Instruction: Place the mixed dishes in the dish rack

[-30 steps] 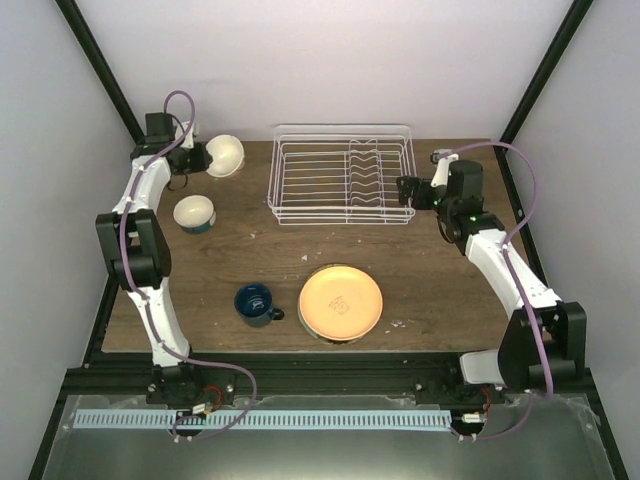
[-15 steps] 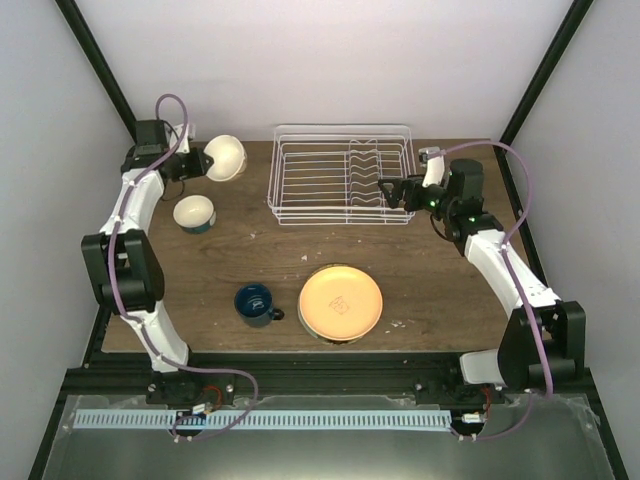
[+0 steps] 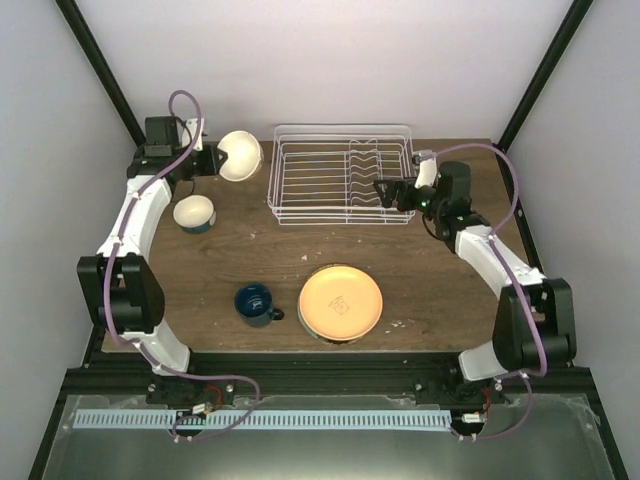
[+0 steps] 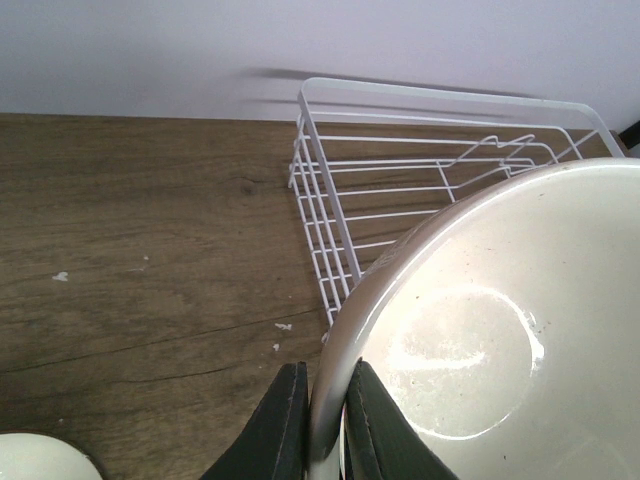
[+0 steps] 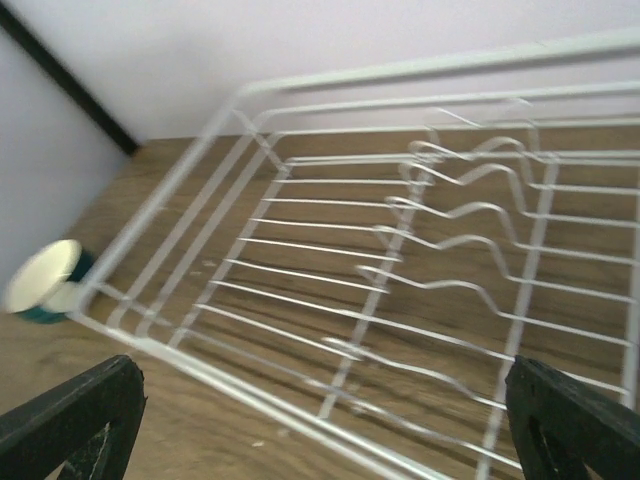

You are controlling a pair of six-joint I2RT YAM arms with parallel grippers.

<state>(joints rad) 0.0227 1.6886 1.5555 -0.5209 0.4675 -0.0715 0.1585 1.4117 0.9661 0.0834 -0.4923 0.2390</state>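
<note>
My left gripper [image 3: 215, 160] is shut on the rim of the cream bowl [image 3: 241, 155] and holds it tilted above the table, just left of the white wire dish rack [image 3: 340, 175]. In the left wrist view the fingers [image 4: 283, 425] pinch the bowl's rim [image 4: 480, 330], with the rack [image 4: 400, 190] behind. My right gripper [image 3: 382, 188] is open and empty over the rack's right front edge; the right wrist view looks down into the rack [image 5: 400, 270]. The white bowl with blue outside [image 3: 194, 213], the dark blue mug [image 3: 256, 304] and the orange-yellow plate [image 3: 341, 302] sit on the table. The pale-green-rimmed plate shows beneath the orange-yellow plate.
The wooden table [image 3: 420, 270] ends at a black frame rail in front. White walls stand close behind the rack. The blue-outside bowl also shows at the left of the right wrist view [image 5: 45, 283].
My left gripper has lifted the cream bowl and carried it right toward the rack. My right gripper has moved left over the rack's right front edge.
</note>
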